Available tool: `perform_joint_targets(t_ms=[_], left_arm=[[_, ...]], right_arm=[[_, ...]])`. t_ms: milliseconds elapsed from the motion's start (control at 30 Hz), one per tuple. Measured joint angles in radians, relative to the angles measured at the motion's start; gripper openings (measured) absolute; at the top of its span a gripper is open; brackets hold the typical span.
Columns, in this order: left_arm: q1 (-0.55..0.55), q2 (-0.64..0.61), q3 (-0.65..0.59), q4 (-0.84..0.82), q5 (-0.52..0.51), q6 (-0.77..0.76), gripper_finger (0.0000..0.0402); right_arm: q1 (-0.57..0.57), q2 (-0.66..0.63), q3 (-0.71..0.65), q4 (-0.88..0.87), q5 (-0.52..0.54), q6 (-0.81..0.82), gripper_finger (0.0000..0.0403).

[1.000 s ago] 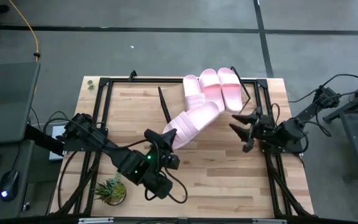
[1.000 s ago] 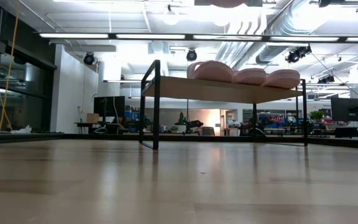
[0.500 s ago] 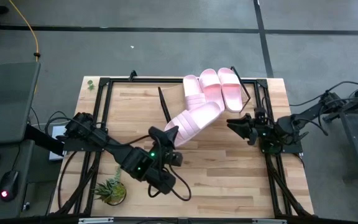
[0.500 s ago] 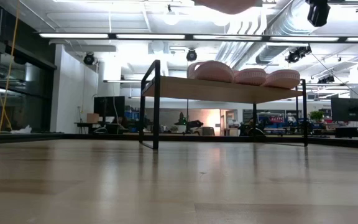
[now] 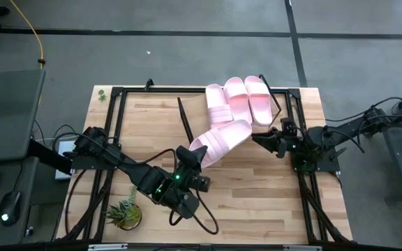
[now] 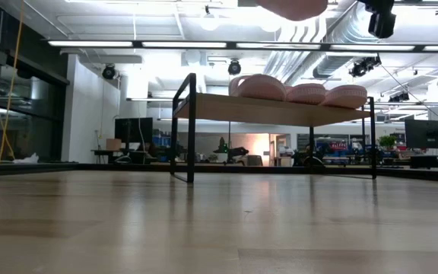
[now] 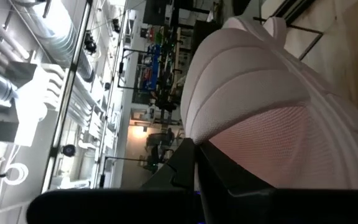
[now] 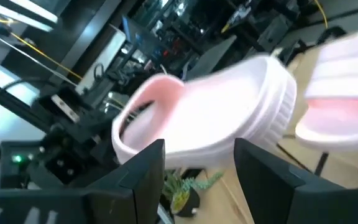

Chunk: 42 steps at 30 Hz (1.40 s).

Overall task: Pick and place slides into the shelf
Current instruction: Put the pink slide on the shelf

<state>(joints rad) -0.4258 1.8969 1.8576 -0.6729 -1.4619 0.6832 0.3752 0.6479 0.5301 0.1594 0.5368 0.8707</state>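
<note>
Even overhead lighting, soft shadows under the arms in the high view; ceiling strip lights (image 6: 226,44) glared bright in the low view with the near tabletop (image 6: 204,228) defocused, and the right wrist view showed motion-blurred slide (image 8: 210,112).

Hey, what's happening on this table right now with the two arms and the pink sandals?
The left gripper holds the fourth slide by one end, lifted above the table, with its other end toward the shelf. Three slides already sit side by side on the shelf. The right gripper, fingers open, points at the held slide's far end.
</note>
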Motion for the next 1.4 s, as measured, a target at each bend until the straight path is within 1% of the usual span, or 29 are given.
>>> perform_joint_targets(t_ms=[100, 200, 300, 400, 500, 733, 800, 900, 1033, 1133, 1233, 1300, 1400], left_arm=[[0.001, 0.0, 0.0, -0.001, -0.005, 0.003, 0.0], [0.001, 0.0, 0.0, -0.001, -0.008, 0.036, 0.0], [0.0, 0.0, 0.0, -0.001, -0.007, 0.04, 0.0], [0.0, 0.0, 0.0, -0.001, 0.014, 0.023, 0.0], [0.0, 0.0, 0.0, 0.002, 0.034, 0.019, 0.0], [0.0, 0.0, 0.0, 0.038, 0.039, 0.036, 0.0], [0.0, 0.0, 0.0, 0.044, 0.04, 0.05, 0.0], [0.0, 0.0, 0.0, 0.044, 0.04, 0.052, 0.0], [0.0, 0.0, 0.0, 0.044, 0.042, 0.05, 0.0], [0.0, 0.0, 0.0, 0.048, 0.056, 0.045, 0.0], [0.0, 0.0, 0.0, 0.049, 0.089, 0.043, 0.0], [0.0, 0.0, 0.0, 0.049, 0.095, 0.042, 0.0], [0.0, 0.0, 0.0, 0.049, 0.096, 0.042, 0.0]], right_arm=[[-0.001, 0.001, 0.0, -0.048, -0.007, 0.012, 0.0187], [-0.011, 0.001, 0.0, -0.077, 0.004, 0.024, 0.0202], [-0.021, 0.001, 0.0, -0.05, 0.004, 0.076, 0.0223], [-0.033, 0.001, 0.0, -0.026, 0.004, 0.074, 0.0242], [-0.051, 0.001, 0.0, -0.022, 0.004, 0.075, 0.0251], [-0.086, 0.005, 0.0, -0.023, -0.017, 0.073, 0.0252], [-0.095, 0.015, 0.0, -0.025, -0.027, 0.095, 0.0252], [-0.103, 0.046, 0.0, -0.027, -0.045, 0.121, 0.0252], [-0.103, 0.099, 0.0, -0.017, -0.037, 0.142, 0.0252], [-0.103, 0.135, 0.0, 0.03, -0.033, 0.139, 0.0252], [-0.103, 0.164, 0.0, 0.111, -0.033, 0.099, 0.0252], [-0.103, 0.175, 0.0, 0.16, -0.033, 0.076, 0.0252], [-0.103, 0.184, 0.0, 0.186, -0.029, 0.07, 0.025]])
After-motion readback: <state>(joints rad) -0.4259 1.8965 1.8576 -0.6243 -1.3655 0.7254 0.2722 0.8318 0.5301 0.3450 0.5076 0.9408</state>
